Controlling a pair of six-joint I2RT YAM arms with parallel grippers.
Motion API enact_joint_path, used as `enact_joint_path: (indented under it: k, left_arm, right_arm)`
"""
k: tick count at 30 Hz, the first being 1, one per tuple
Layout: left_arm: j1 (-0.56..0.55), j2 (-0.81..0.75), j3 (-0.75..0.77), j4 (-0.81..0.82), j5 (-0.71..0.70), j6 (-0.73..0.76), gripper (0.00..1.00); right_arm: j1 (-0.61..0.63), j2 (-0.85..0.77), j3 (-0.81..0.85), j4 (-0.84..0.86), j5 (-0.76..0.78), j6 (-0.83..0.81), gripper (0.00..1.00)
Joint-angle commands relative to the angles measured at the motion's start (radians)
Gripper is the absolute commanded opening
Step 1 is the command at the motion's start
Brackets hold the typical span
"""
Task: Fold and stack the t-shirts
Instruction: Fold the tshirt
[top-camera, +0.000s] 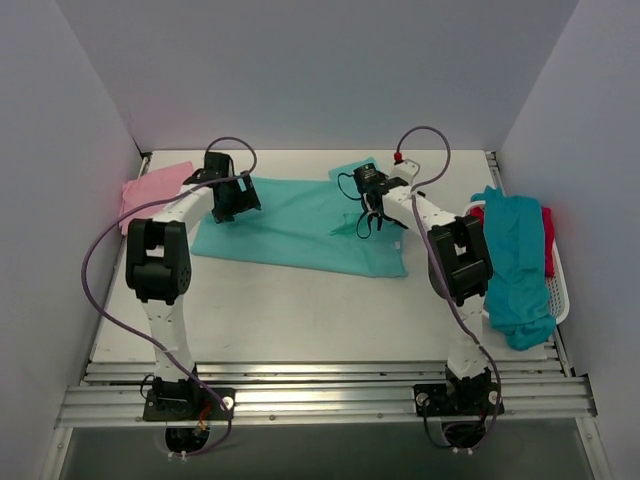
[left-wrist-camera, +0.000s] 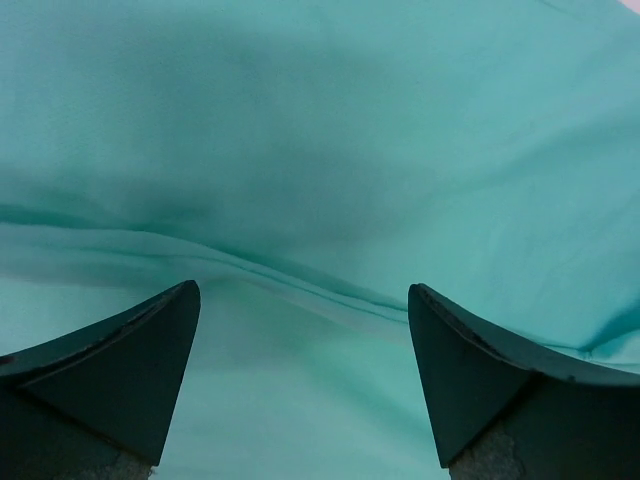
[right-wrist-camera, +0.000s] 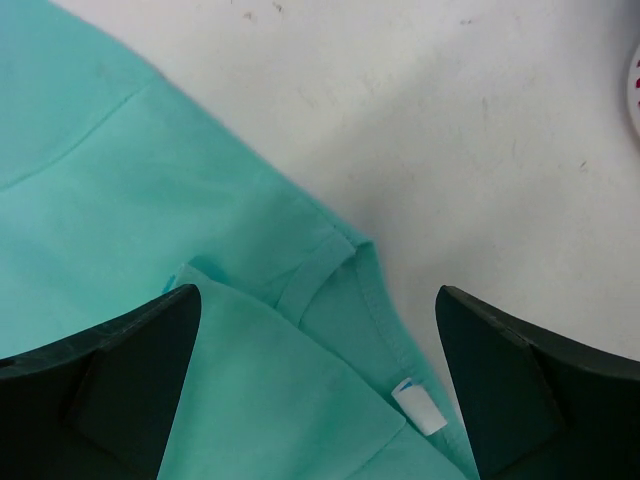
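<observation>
A mint-teal t-shirt lies spread flat across the back middle of the table. My left gripper hovers over its left end, open, and only the shirt's fabric with a soft fold shows between the fingers. My right gripper is over the shirt's right end, open above the neck hem, with nothing held. The white neck label lies between its fingers. A light pink t-shirt lies at the back left. A darker teal-blue t-shirt drapes over a red one.
A white plastic basket at the right edge holds the teal-blue and red shirts. Grey walls close the table on three sides. Bare white tabletop lies beyond the shirt's neck, and metal rails run along the near edge.
</observation>
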Motion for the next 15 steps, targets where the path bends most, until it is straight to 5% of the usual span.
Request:
enact_joint_path:
  k: [1,15]
  left_arm:
    - [0.010,-0.137,-0.008,0.040,-0.023,-0.009,0.94]
    - [-0.001,-0.493,-0.354,0.153,-0.142,-0.043,0.94]
  right_arm:
    - [-0.009,-0.042,0.037,-0.065,0.075,-0.027,1.00]
    - [0.107,-0.529,-0.455,0.129,-0.058,0.022,0.98]
